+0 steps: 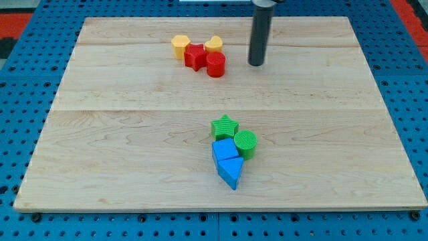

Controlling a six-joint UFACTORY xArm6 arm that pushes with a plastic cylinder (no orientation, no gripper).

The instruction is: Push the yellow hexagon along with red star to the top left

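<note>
Currently my tip [257,63] is held just right of the cluster near the surface's [134,154] top edge, where the hexagon [179,45] touches the star [195,56]; no fingers exist. Next, a leftward push is needed.

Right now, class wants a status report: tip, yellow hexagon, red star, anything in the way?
My tip on the board, right of the cluster, touching nothing. Yellow hexagon against red star, upper middle. Red cylinder and yellow heart sit between tip and star.

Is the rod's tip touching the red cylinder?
Apart. The camera view shows bare wood between my tip and the red cylinder to its left.
</note>
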